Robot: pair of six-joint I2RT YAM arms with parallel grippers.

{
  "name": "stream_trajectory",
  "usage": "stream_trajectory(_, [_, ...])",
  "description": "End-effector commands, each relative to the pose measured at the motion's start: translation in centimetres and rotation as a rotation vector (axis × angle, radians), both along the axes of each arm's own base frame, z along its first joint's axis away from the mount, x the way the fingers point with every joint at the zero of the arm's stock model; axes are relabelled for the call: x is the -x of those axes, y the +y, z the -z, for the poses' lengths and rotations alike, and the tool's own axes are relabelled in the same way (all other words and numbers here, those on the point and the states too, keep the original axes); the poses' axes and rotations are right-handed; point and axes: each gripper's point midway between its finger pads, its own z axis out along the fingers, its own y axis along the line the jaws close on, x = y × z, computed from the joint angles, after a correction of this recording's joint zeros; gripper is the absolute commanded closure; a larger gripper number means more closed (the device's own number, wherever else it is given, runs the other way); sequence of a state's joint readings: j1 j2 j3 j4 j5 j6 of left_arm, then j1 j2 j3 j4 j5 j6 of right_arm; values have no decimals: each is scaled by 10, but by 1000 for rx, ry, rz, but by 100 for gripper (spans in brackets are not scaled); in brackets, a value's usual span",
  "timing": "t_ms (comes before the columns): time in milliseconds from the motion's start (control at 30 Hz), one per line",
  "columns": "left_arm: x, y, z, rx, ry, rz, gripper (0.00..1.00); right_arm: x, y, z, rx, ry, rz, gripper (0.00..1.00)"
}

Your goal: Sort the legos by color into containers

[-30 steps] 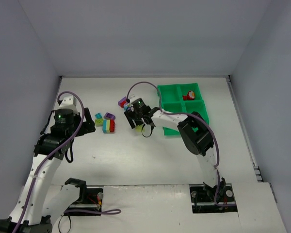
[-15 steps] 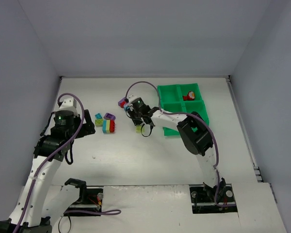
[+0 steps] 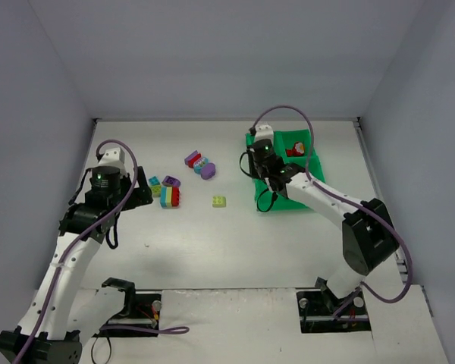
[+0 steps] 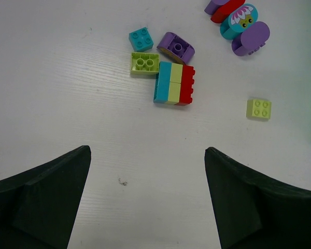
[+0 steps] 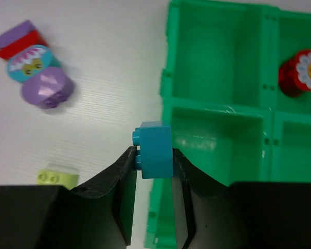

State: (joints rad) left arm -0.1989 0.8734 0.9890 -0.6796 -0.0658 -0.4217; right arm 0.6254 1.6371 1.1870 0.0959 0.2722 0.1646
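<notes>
Right gripper (image 5: 153,158) clamped shut on teal brick (image 5: 154,148), hanging over tray (image 5: 166,98) left wall, near-left compartment just ahead. Carry brick fully past the wall, drop low, and avoid the far-right compartment holding the red piece (image 5: 299,72). Left gripper (image 4: 147,153) wide open, holds nothing, above table (image 4: 67,78); loose bricks (image 4: 174,83) beyond it.

Even, diffuse overhead light left the white table (image 3: 212,250) bright, with only faint, soft shadows beneath the arms. In the right gripper (image 5: 154,158) the teal brick (image 5: 154,148) was sharp, a small glare spot marked the green tray (image 5: 217,106) wall just beyond it, and the purple figure (image 5: 41,88) far to its left was slightly blurred. The fingers (image 4: 41,202) of the left gripper (image 4: 147,151) appeared as dark, featureless wedges.
</notes>
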Motion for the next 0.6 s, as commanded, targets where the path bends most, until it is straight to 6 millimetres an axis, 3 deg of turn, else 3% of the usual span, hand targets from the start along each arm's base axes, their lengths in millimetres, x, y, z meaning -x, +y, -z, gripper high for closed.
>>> stream_trajectory(0, [-16, -9, -19, 28, -80, 22, 16, 2, -43, 23, -14, 58, 167, 91])
stream_trajectory(100, [-18, -11, -19, 34, -78, 25, 16, 3, -52, 35, 2, 88, 185, 75])
stream_trajectory(233, [-18, -13, -20, 42, -76, 26, 16, 1, -57, 40, 11, 110, 220, 67])
stream_trajectory(267, [-18, -13, -21, 42, -77, 26, 16, 2, -57, 40, 5, 112, 217, 52])
stream_trajectory(367, [-17, -12, -22, 40, -76, 25, 16, 2, -48, 35, -15, 114, 174, 34])
stream_trajectory(467, [-16, -12, -22, 39, -75, 23, 16, 1, -38, 22, -15, 80, 126, 27])
stream_trajectory(567, [-15, -12, -23, 41, -77, 21, 16, 3, -15, 2, -30, 22, 8, 27])
